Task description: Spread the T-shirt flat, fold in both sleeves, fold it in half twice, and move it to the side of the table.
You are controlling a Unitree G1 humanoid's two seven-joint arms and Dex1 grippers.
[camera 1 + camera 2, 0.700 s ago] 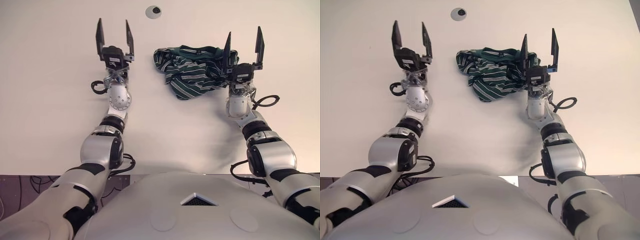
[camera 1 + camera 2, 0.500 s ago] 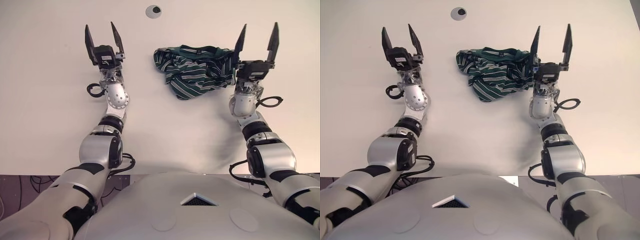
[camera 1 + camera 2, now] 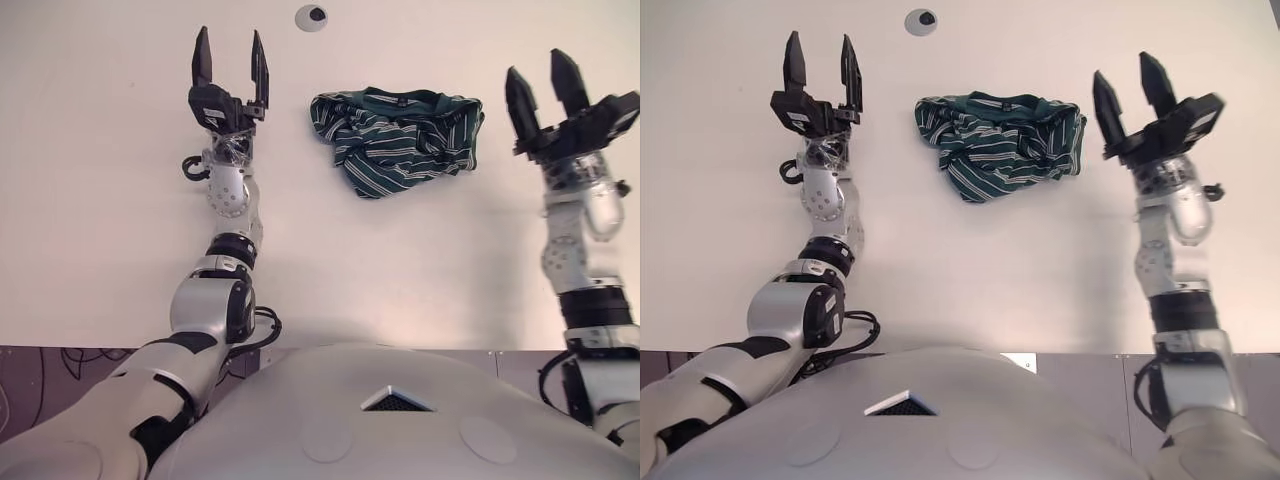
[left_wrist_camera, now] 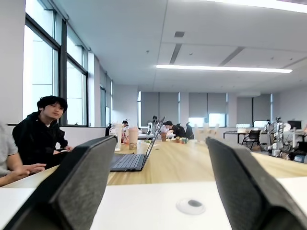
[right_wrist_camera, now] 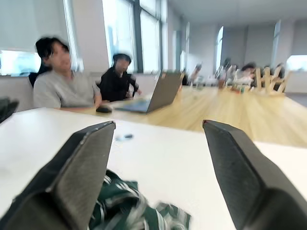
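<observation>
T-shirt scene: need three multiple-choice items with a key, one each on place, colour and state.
1. Where is the T-shirt?
A. On the table, between the left hand and the right hand
B. Pinched in the left hand
C. Hanging off the table's near edge

2. What colour is the T-shirt?
A. Plain red
B. Dark green with pale stripes
C. Yellow with dots

3. What state is the T-shirt in?
A. Spread flat
B. Folded into a neat square
C. Crumpled in a heap

Key: 1 A, it lies on the tabletop with an open, empty hand on each side; 2 B, the green cloth shows thin pale stripes; 3 C, the cloth is bunched and creased, with no sleeve laid out.
</observation>
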